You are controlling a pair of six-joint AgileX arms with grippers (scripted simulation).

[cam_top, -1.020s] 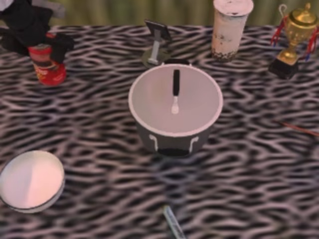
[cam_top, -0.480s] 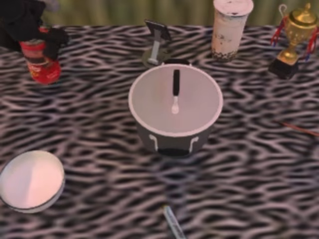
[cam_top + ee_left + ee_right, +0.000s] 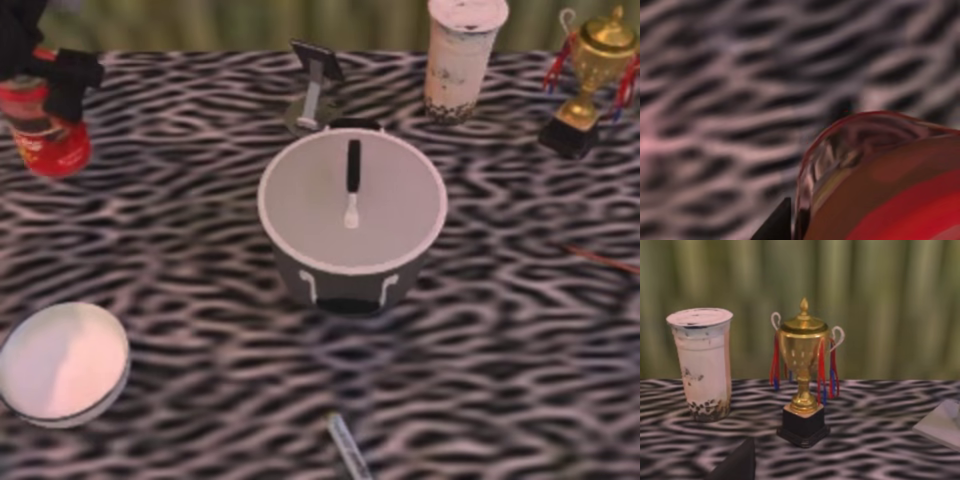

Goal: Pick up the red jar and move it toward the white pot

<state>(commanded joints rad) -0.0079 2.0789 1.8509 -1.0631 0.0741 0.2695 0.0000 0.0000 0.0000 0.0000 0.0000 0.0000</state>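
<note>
One arm works: the left gripper (image 3: 45, 85) is clamped around the red jar (image 3: 42, 135), far left of the white pot (image 3: 352, 215); right gripper unseen.

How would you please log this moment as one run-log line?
left gripper: shut on red jar, lifted, far-left | white pot: centre, apart | right arm: out of top view

The left gripper (image 3: 45, 75) is matte black and blocky, with squared fingers (image 3: 72, 80); a dark angular finger tip edges each wrist view.
</note>
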